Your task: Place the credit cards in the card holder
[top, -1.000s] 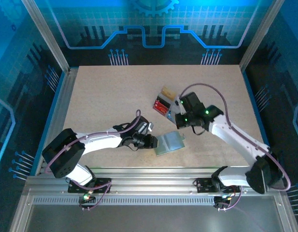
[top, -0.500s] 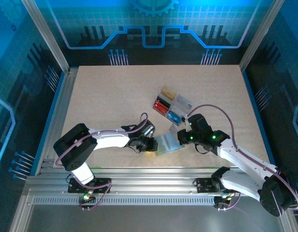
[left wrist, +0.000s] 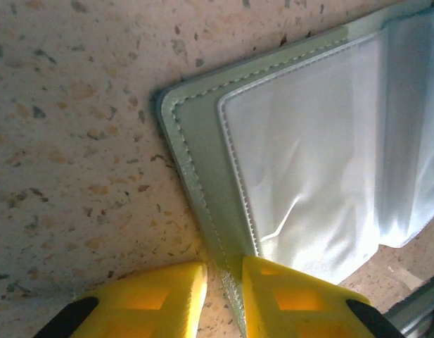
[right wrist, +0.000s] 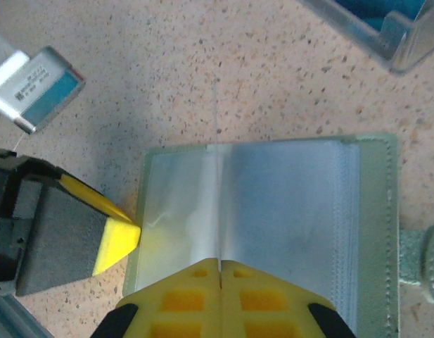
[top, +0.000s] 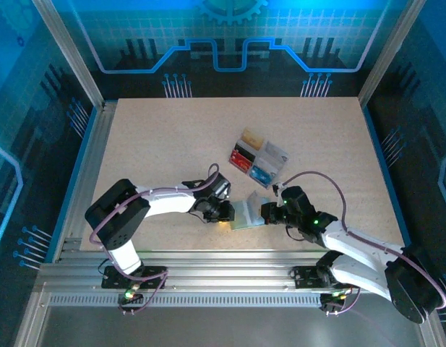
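The sage-green card holder point(top: 249, 214) lies open on the table, its clear sleeves point(right wrist: 273, 204) facing up. My left gripper point(left wrist: 224, 292) straddles the holder's left edge point(left wrist: 202, 204). One yellow fingertip point(left wrist: 287, 296) rests on the inner face, and a sliver of table shows beside the other. My right gripper point(right wrist: 221, 264) is shut, its tips over the sleeves, with a thin clear sheet edge-on between them. The credit cards point(top: 243, 155) sit in tan, red, blue and pale stacks in a clear tray behind the holder.
The clear tray point(top: 279, 160) stands just beyond the holder; its corner point(right wrist: 392, 42) is close above the right gripper. The holder's snap tab point(right wrist: 422, 262) sticks out on the right. The left gripper's finger point(right wrist: 117, 239) touches the holder's left edge. The table's front rail point(top: 230, 253) is near.
My right arm has swung from the tray down to the holder's right side. The left gripper's jaws have narrowed at the holder's left edge.
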`<action>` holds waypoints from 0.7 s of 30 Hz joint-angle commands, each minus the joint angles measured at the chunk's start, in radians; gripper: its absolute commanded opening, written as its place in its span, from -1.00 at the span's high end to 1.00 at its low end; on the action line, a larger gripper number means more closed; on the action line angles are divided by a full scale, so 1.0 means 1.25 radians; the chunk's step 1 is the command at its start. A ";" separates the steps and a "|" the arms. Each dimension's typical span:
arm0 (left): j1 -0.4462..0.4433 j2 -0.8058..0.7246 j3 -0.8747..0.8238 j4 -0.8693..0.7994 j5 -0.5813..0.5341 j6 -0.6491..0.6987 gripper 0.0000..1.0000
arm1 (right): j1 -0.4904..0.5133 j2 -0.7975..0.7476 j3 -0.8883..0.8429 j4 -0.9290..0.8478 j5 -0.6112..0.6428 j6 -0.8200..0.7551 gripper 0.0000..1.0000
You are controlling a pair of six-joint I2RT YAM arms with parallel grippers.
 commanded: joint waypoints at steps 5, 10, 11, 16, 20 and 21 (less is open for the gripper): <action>0.074 0.033 0.011 -0.002 -0.099 0.043 0.54 | 0.013 0.044 0.033 -0.011 -0.006 0.027 1.00; 0.085 0.025 0.004 -0.010 -0.100 0.053 0.54 | 0.002 0.059 0.047 -0.058 -0.056 0.033 1.00; 0.089 0.019 0.001 -0.010 -0.100 0.053 0.53 | -0.004 0.057 0.047 -0.062 -0.068 0.033 1.00; 0.103 -0.024 -0.015 -0.024 -0.104 0.058 0.53 | -0.018 0.071 0.067 -0.118 -0.103 0.035 1.00; 0.101 -0.050 -0.018 -0.033 -0.093 0.069 0.52 | -0.027 0.031 0.067 -0.143 -0.102 0.027 1.00; 0.098 -0.059 -0.018 -0.036 -0.094 0.071 0.52 | -0.029 0.016 0.071 -0.157 -0.104 0.022 1.00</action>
